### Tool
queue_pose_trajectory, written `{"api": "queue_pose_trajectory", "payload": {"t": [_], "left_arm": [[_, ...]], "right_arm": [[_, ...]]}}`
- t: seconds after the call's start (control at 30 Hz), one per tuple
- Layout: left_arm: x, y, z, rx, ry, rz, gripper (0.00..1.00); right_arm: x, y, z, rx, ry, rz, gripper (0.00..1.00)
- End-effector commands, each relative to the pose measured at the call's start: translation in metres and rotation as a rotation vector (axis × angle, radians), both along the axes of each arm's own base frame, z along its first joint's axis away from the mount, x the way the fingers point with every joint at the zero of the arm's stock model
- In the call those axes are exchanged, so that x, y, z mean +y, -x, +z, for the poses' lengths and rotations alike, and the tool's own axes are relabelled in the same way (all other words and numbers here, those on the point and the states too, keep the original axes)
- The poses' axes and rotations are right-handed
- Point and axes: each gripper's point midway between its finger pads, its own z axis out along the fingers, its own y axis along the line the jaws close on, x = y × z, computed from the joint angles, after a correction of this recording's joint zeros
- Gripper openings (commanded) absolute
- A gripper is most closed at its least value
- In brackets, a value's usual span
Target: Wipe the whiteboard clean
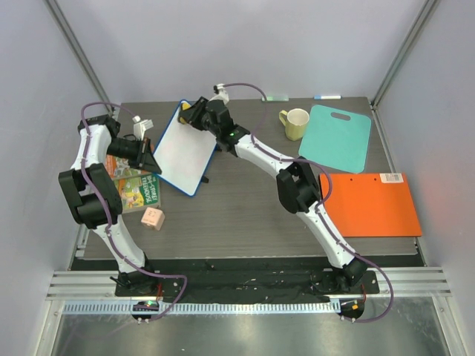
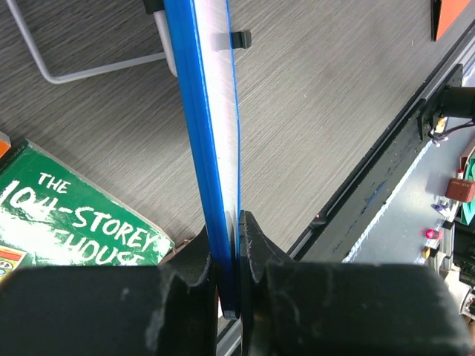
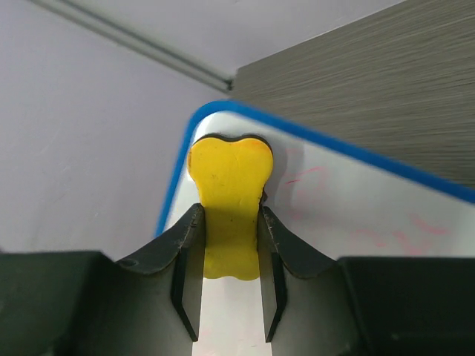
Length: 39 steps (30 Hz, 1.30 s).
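— Black fingers of the left gripper are filling the bottom of the left wrist view. What are they doing?

— They are closing almost fully and pinching the thin blue rim of the white rectangular whiteboard, which is running edge-on away from the lens. A small black foot is projecting from its face.

— Where is the board sitting?

— It is sitting left of centre over the grey wood-grain table, raised at a tilt, with its near-left edge in the left gripper. How much of it is touching the table cannot be told. A green paperback book is lying just beside it, under the left arm, and a small pink cube is lying near the book.

— And the right gripper?

— Its fingers are standing a little apart and gripping a yellow bone-shaped eraser by the waist. The eraser is lying flat against the board's far corner. Faint pink-red scribbles are showing just to its right.

— Other items?

— A pale yellow mug, a teal cutting board and an orange folder are lying on the table's right side, well apart from the board.
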Motion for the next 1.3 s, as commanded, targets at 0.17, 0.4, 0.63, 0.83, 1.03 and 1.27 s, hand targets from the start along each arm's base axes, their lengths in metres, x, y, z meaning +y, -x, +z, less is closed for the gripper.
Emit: {"api": "queue_pose_trajectory", "payload": {"t": [0.17,0.4,0.63,0.83,1.03,1.27], "left_arm": [[-0.03,0.04,0.015,0.004,0.018,-0.197,0.0],[-0.03,0.039,0.017,0.0,0.018,-0.192,0.0],[-0.03,0.041,0.016,0.005,0.018,-0.195,0.0],[-0.029,0.043,0.014,0.01,0.014,-0.199,0.0],[-0.03,0.045,0.012,0.014,0.016,-0.207,0.0],[-0.029,0.046,0.012,0.017,0.019,-0.207,0.0]], "right_arm": [[-0.045,-0.008,-0.129,0.225,0.289,-0.112,0.01],[-0.055,0.024,-0.192,0.329,0.388,-0.065,0.01],[-0.055,0.043,-0.212,0.318,0.331,-0.01,0.01],[-0.026,0.041,-0.174,0.228,0.22,0.099,0.01],[0.007,0.054,-0.101,0.111,0.118,0.174,0.01],[0.064,0.091,-0.031,-0.007,0.061,0.277,0.01]]}}
